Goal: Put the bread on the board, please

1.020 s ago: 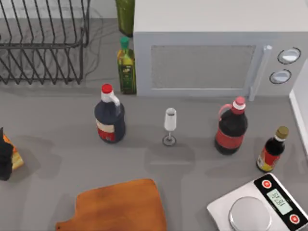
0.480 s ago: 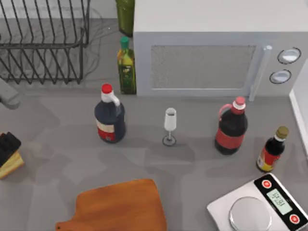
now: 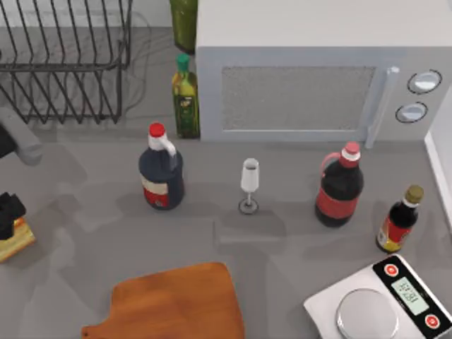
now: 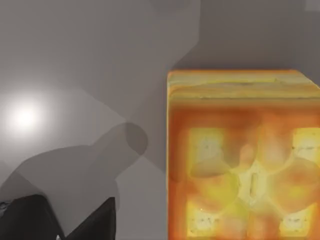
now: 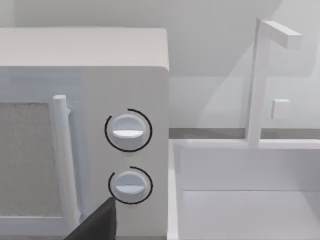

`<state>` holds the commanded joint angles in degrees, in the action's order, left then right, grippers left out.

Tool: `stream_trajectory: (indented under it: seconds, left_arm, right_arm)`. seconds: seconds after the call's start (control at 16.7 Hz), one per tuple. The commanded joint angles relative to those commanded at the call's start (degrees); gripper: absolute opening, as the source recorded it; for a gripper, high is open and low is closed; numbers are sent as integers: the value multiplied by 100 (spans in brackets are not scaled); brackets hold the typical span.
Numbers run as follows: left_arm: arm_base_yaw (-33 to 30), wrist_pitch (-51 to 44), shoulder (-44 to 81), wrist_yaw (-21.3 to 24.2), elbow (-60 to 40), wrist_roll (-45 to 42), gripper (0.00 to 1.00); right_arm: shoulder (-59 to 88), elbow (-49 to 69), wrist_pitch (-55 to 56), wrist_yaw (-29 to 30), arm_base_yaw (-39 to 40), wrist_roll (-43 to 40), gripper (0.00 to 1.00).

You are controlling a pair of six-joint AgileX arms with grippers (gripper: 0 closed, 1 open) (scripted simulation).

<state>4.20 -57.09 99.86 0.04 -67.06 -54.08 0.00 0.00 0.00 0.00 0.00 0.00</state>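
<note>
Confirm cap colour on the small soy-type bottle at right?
Tan-gold cap on the small dark bottle; clearest in the top view.

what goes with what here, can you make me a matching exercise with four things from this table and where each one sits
Things:
1. bread
2. board
3. wine glass
4. kitchen scale

Places:
A. near edge, right corner
B. middle of the table, before the microwave
C. far left edge, under the left gripper
D. near edge, left of centre

Pairs: 1-C, 2-D, 3-B, 4-A
</note>
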Motion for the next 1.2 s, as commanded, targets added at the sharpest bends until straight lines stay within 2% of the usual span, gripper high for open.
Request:
stream_trajectory:
  seconds: [0.36,0.78,1.08,1.2]
  left_arm:
    - [-20,102,42,0,79,8,100]
    - [8,1508,672,3,819,-23,100]
    - [10,1583,717,3,871,-26,100]
    - [10,1583,717,3,871,-26,85]
  right_arm:
    - [0,0,0,0,0,0,100]
    - [0,0,0,0,0,0,100]
    - [0,0,0,0,0,0,100]
    - [0,0,0,0,0,0,100]
